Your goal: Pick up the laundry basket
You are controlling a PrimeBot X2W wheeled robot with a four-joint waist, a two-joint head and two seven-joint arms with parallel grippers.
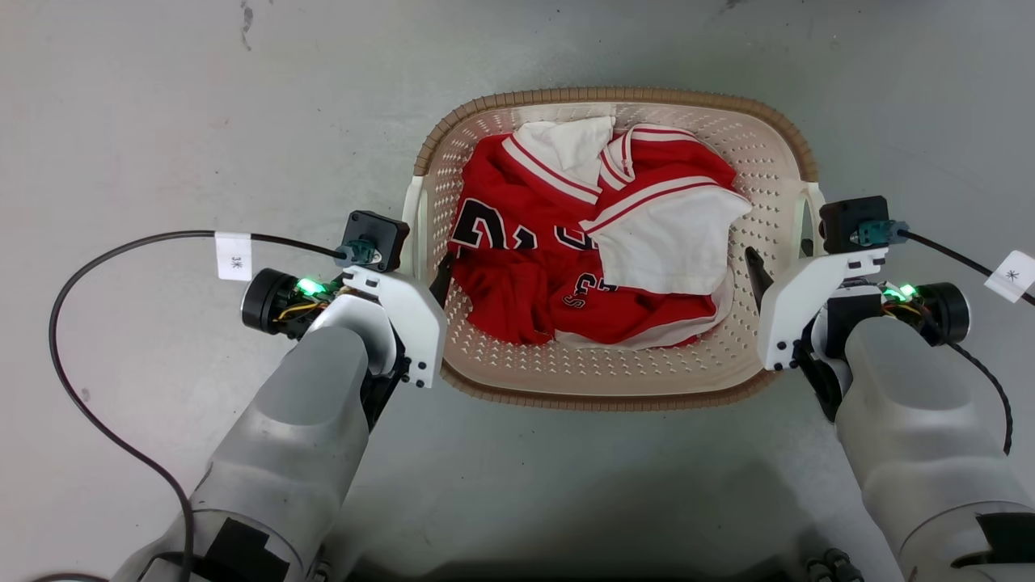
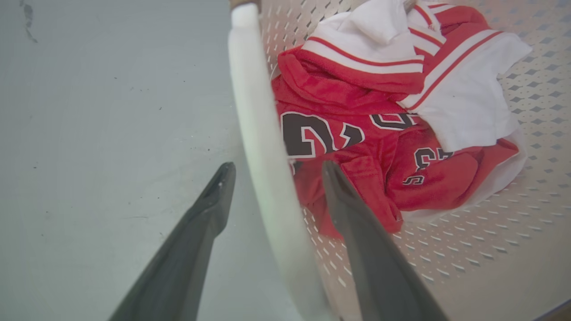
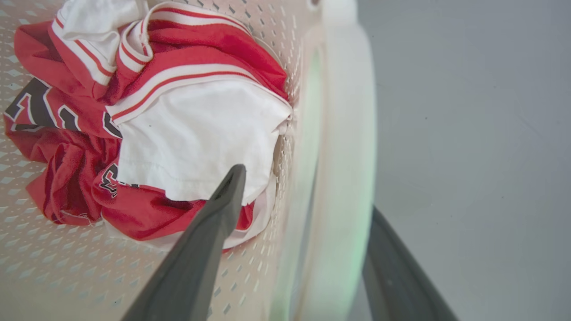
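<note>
While its handles (image 2: 258, 133) are only straddled by the open, empty left gripper (image 2: 277, 166) and right gripper (image 3: 308, 191), the basket (image 1: 614, 95) can't be tilted by uneven clamping.

Left wrist view: left handle (image 2: 263, 147) of the laundry basket (image 2: 513, 214) is blurred, close to the lens, and runs off the bottom edge between the left gripper's (image 2: 274, 171) fingers. Right wrist view: right handle (image 3: 343, 156) also blurred; it hides the tip of the right gripper's (image 3: 308, 191) outer finger (image 3: 392, 267), contact there can't tell. Jersey (image 1: 517, 267) lettering folded over, unreadable; basket floor under it hidden. Cable tag (image 1: 234, 255) print too small. Left forearm (image 1: 299, 420) and right forearm (image 1: 914, 404) cut off at head view's bottom edge.
</note>
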